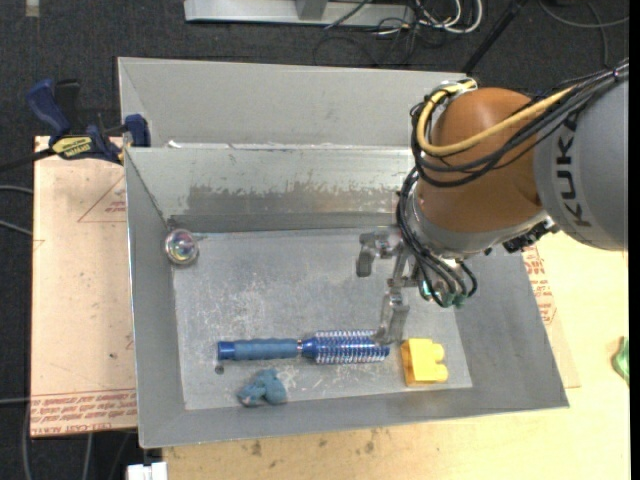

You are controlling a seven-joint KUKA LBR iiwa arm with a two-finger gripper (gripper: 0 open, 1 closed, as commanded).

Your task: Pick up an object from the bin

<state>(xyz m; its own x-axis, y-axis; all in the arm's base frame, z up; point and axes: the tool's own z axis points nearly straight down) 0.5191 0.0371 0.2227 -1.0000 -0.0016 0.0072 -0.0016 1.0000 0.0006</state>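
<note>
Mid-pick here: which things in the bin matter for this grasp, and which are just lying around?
In play:
- gripper, low over the bristle end of the brush
- blue brush, lying flat near the front wall

Lying about:
- yellow block, just right of the brush's bristle end
- blue-grey lump, front left
- shiny ball, back left corner

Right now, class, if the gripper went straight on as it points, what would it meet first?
Probably the bristled head of the blue plastic brush, whose right end lies under the gripper; the yellow plastic block sits right of it. Depth is uncertain.
</note>
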